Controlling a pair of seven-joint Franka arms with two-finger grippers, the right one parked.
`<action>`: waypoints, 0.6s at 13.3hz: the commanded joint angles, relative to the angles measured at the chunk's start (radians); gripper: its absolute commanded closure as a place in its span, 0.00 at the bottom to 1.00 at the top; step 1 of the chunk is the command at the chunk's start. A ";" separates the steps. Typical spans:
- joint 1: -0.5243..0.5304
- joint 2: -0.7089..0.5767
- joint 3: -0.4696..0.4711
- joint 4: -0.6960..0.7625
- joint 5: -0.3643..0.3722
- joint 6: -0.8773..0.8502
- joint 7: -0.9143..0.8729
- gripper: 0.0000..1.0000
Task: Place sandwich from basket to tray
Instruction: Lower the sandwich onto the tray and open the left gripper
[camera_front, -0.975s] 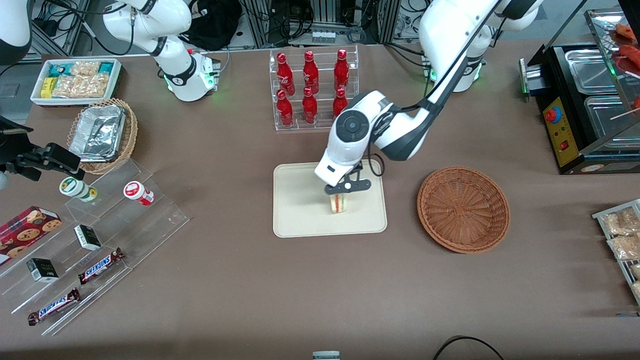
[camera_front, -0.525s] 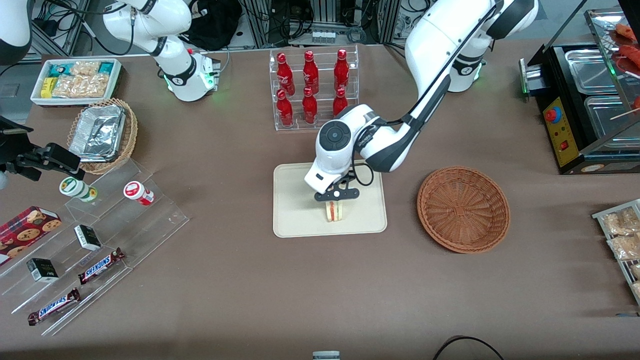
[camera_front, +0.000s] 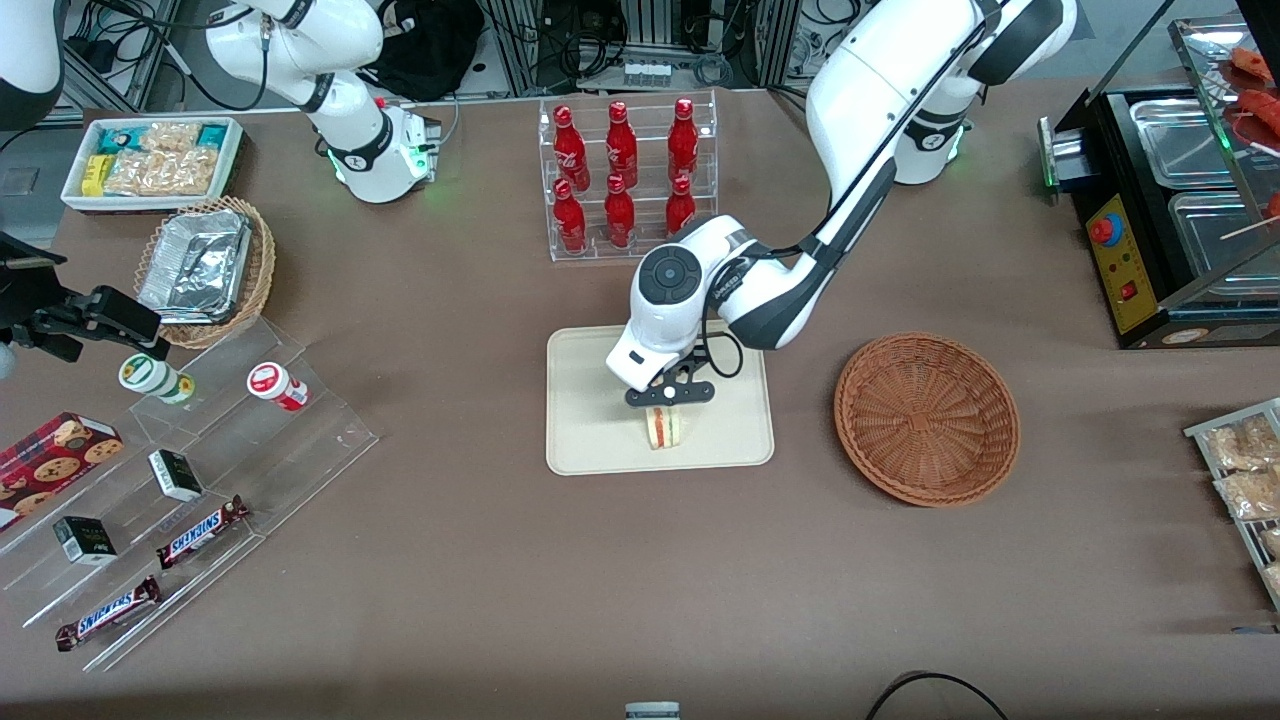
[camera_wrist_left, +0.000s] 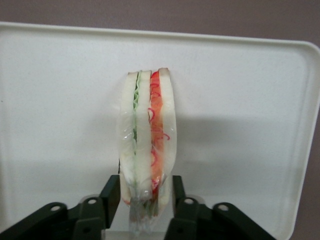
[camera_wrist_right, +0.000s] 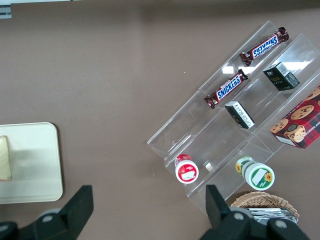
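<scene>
Foil is glinting in the tan wicker basket (camera_front: 210, 268) toward the parked arm's end of the table, with two Snickers bars (camera_front: 200, 532) lying on the clear stepped stand (camera_front: 190, 470) nearer the front camera. Toward the middle, the cream tray (camera_front: 590, 440) is sitting on the brown table (camera_front: 450, 600), nearer the camera than the rack of red bottles (camera_front: 625, 175). Over the tray the gripper (camera_front: 668, 400) is hanging low — its two black fingers (camera_wrist_left: 111, 195) are pressing against the sides of the sandwich (camera_front: 665, 428), gripping it on edge, red and green filling lines facing outward. The sandwich is standing upright on, or just above, the tray; contact cannot be told. Toward the working arm's end, beside the tray, the reddish-brown basket (camera_front: 926, 418) is resting — apart from the gripper.
</scene>
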 joint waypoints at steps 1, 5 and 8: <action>-0.003 -0.131 0.016 -0.031 0.004 -0.086 -0.034 0.00; 0.109 -0.329 0.015 -0.065 -0.022 -0.209 -0.077 0.00; 0.219 -0.481 0.015 -0.126 -0.025 -0.290 -0.051 0.00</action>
